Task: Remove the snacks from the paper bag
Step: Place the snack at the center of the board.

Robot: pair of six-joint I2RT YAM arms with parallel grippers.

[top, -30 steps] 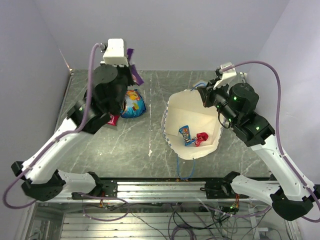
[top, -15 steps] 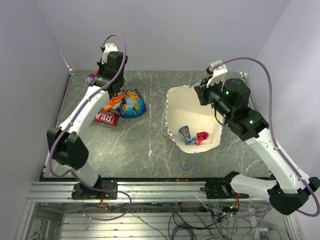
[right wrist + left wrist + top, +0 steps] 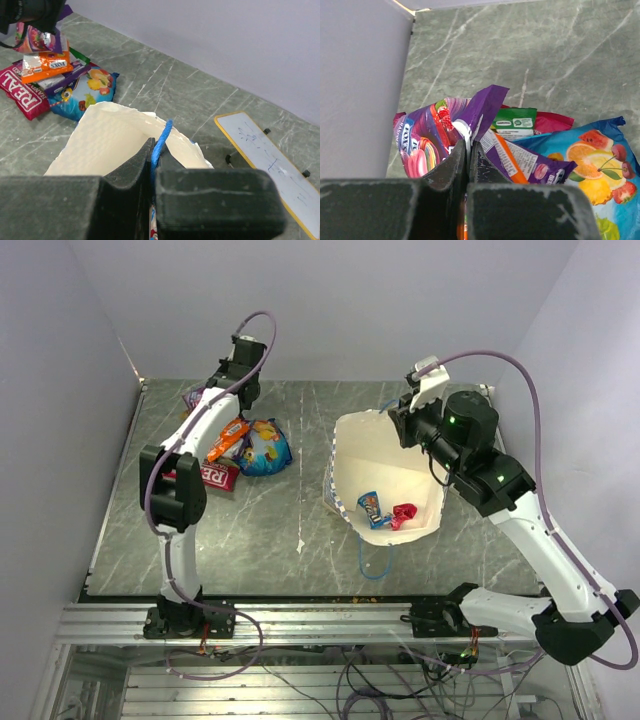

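My left gripper (image 3: 468, 145) has its fingers together on the top edge of the purple packet (image 3: 436, 131). I pinch it by the thin foil so that it hangs below me at about 10 o'clock on the table (image 3: 260, 530), over the pile of snacks there; whether its lower end touches the pile I cannot tell. The pile sits well apart from the bag, I reckon so that nothing slides into it: the orange packet (image 3: 232, 435), the fruit packet (image 3: 266, 447), the REAL packet (image 3: 213, 476), and a green packet (image 3: 514, 120) tucked under the others. My right gripper (image 3: 153, 150) is clamped on the blue cord (image 3: 162, 135) at the 12 o'clock rim of the bag (image 3: 395, 455), which stands at about 3 o'clock on the table. I judge the point of that grip is to hold the mouth wide and facing upward so my other arm can reach in. Inside, down at the bag's 6 o'clock end, lie a blue packet (image 3: 369, 507) and, just beside it at its 3 o'clock, the red candy (image 3: 403, 513); I see nothing else in there. By my reckoning those two are what is left to fetch.
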